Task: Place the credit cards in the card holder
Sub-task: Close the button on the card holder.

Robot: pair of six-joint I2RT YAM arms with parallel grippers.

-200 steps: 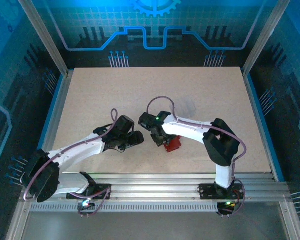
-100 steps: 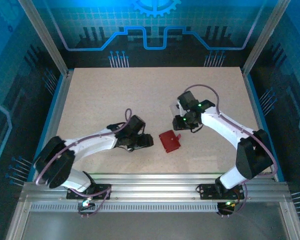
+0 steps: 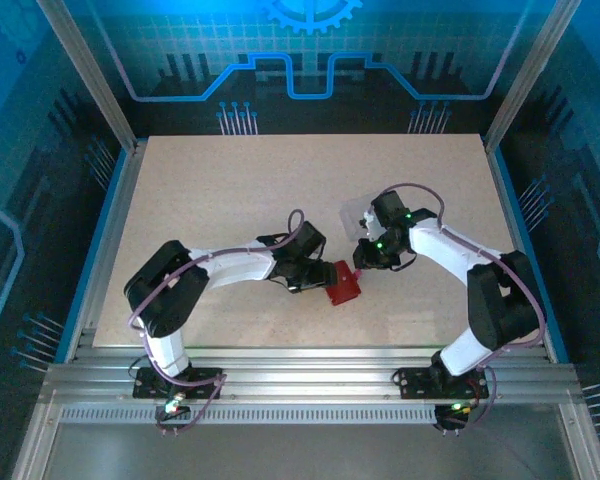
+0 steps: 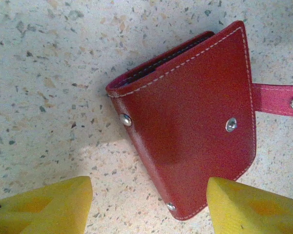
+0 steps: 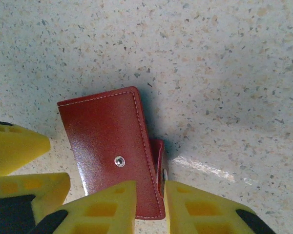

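Straddling wallet (image 4: 190,112) with left claw (image 4: 149,195) wide open, empty; nipping at tab (image 5: 159,157) with right claw (image 5: 150,186), grip unclear; best pinning before lifting.

1. This was a robot test cell in a laboratory, not a home or a shop.
2. Two white jointed robot arms, the left arm (image 3: 230,265) and the right arm (image 3: 450,245), were bolted to a grooved aluminium rail (image 3: 310,385) at the near edge.
3. A bare speckled beige tabletop (image 3: 230,190) sat inside silver aluminium frame posts (image 3: 88,70).
4. The walls were blue printed panels (image 3: 180,50) with a circuit and gear pattern.
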